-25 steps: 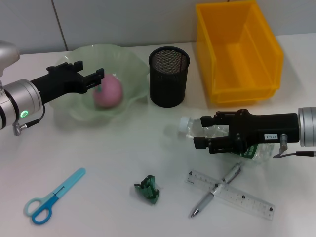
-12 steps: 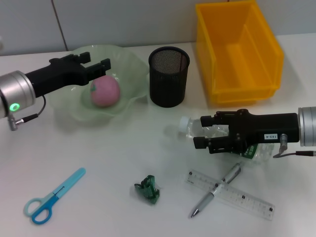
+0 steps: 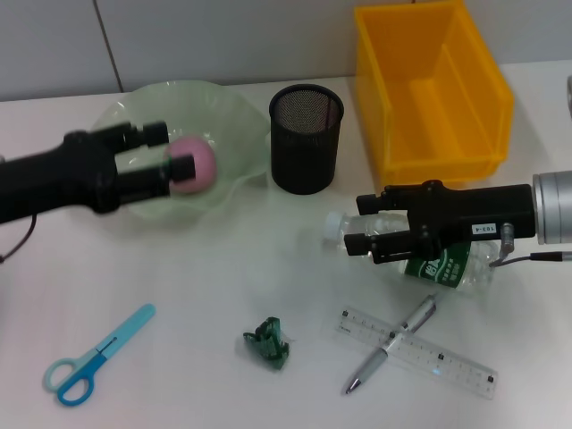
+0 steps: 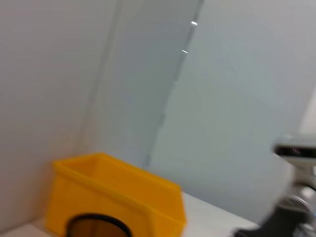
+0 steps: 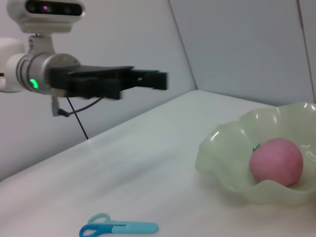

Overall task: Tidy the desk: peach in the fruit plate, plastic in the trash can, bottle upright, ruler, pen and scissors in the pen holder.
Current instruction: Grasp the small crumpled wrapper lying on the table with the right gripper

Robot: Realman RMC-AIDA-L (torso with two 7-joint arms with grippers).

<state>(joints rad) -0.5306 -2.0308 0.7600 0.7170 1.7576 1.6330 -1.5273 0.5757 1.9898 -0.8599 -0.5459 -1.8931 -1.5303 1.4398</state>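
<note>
1. The yellow trash can (image 3: 435, 89) stands empty at the table's far right, with the mesh pen holder (image 3: 306, 137) just beside it.
2. The fruit plate (image 3: 234, 134) holds the peach (image 3: 198, 161). The right wrist view shows the left gripper (image 5: 158, 80) raised above the table and well apart from the plate, jaws wide open and empty; the head view hides that gap.
3. The right gripper (image 3: 357, 234) straddles the lying bottle (image 3: 440, 264); whether it grips is unclear.
4. Ruler (image 3: 447, 358) and pen (image 3: 391, 344) cross near the front edge.
5. Scissors (image 3: 94, 357) lie front left.
6. The plastic (image 3: 268, 342) sits alone in open room.
</note>
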